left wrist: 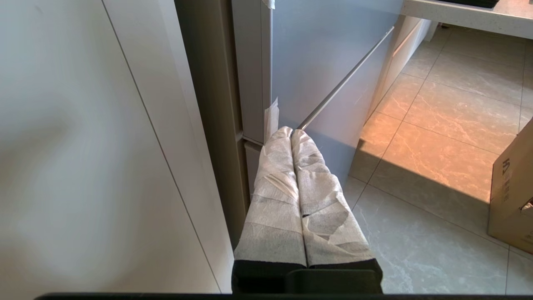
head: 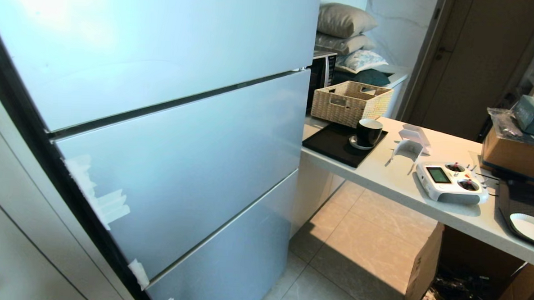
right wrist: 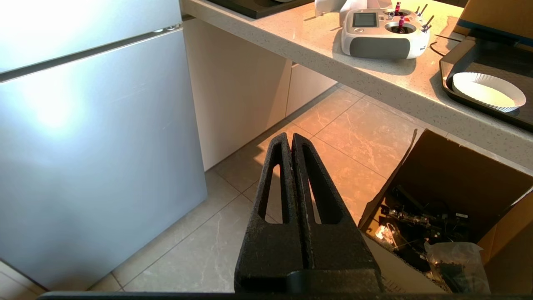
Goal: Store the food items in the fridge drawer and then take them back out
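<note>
A tall silver-blue fridge [head: 169,118] fills the left of the head view, all its doors closed. The fridge drawer and the food items are out of view. Neither arm shows in the head view. My left gripper [left wrist: 291,132], its fingers wrapped in white tape, is shut and empty, hanging low beside the fridge's lower left corner [left wrist: 266,121]. My right gripper [right wrist: 290,137], with bare black fingers, is also shut and empty. It hangs over the tiled floor [right wrist: 341,137] to the right of the fridge's bottom door [right wrist: 95,154].
A pale counter [head: 396,182] runs right of the fridge, carrying a wicker basket [head: 350,102], a black cup [head: 368,132] on a black tray, a white remote controller [head: 450,181], and a paper plate [head: 531,228]. An open cardboard box [right wrist: 437,216] stands on the floor beneath.
</note>
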Controlling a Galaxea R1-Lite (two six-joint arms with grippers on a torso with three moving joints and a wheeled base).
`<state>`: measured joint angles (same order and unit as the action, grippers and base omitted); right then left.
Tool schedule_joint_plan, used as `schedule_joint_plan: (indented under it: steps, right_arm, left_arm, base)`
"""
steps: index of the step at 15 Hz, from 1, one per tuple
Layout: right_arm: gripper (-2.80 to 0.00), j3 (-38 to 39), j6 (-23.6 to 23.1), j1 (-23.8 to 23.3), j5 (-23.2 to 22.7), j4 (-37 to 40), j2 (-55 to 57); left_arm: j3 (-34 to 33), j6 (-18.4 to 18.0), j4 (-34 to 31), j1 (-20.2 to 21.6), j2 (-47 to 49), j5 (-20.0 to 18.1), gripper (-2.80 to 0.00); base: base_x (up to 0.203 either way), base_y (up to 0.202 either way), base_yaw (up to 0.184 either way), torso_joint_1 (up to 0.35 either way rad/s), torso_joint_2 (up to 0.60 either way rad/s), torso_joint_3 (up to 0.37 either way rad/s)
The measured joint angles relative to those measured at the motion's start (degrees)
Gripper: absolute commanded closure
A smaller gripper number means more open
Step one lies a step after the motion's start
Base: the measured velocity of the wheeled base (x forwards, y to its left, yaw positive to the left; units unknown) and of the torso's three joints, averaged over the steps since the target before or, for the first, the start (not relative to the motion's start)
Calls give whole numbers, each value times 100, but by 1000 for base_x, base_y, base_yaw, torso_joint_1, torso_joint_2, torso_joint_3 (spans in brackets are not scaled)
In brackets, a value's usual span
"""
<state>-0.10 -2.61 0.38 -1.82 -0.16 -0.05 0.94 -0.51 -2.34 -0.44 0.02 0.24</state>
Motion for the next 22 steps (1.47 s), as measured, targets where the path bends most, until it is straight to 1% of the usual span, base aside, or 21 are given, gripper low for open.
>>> schedule_joint_plan:
  steps: [2, 4, 6, 8, 9, 11, 13, 15, 17, 18, 19, 21, 22]
  right_arm:
    - [0, 0, 0, -5, 3, 2, 0]
    - [0, 0, 2, -2, 0, 0, 0]
    - [0, 0, 2, 0, 3, 0, 0]
    - [0, 0, 2, -3, 1, 0, 0]
    - [0, 0, 2, -5, 3, 0, 0]
    - [0, 0, 0, -5, 0, 0, 0]
    - [0, 0, 0, -5, 1, 2, 0]
    - [0, 0, 0, -5, 0, 0, 0]
    - [0, 0, 1, -5, 3, 0, 0]
    - [0, 0, 0, -5, 0, 0, 0]
    - [0, 0, 2, -5, 3, 0, 0]
    - [0, 0, 2, -5, 0, 0, 0]
    - [0, 0, 0, -5, 0, 0, 0]
  left_arm:
    - [56, -58, 39, 0, 0, 53, 0]
    - [571, 27, 133, 0, 130, 102, 0]
    - [1079, 208, 181, -2, 622, 120, 0]
    - [1342, 403, 329, -7, 1349, 127, 0]
    - [1422, 544, 510, -7, 1795, 127, 0]
    - [1513, 923, 1072, -9, 2727, 129, 0]
    - [1567, 1301, 1830, -9, 3642, 146, 0]
    - [1635, 1647, 2763, -7, 4433, 331, 0]
    - [1761, 1857, 3594, 0, 4982, 609, 0]
    - [1826, 1940, 3819, 0, 5217, 661, 0]
    - [1914, 2068, 3905, 0, 5454, 683, 0]
    - [2111, 2471, 4000, 0, 5901, 722, 0]
    - [2161, 2602, 4033, 0, 6070, 730, 0]
  base:
    - [0, 0, 0, 0, 0, 0]
    - [0, 0, 0, 0, 0, 0]
    - [0, 0, 0, 0, 0, 0]
    - [0, 0, 0, 0, 0, 0]
    - [0, 0, 0, 0, 0, 0]
    - [0, 0, 0, 0, 0, 0]
    - [0, 0, 0, 0, 0, 0]
    - [0, 0, 0, 0, 0, 0]
    - [0, 0, 0, 0, 0, 0]
    - [0, 0, 0, 0, 0, 0]
    - [0, 0, 0, 0, 0, 0]
    - [0, 0, 0, 0, 0, 0]
    - [0, 0, 0, 0, 0, 0]
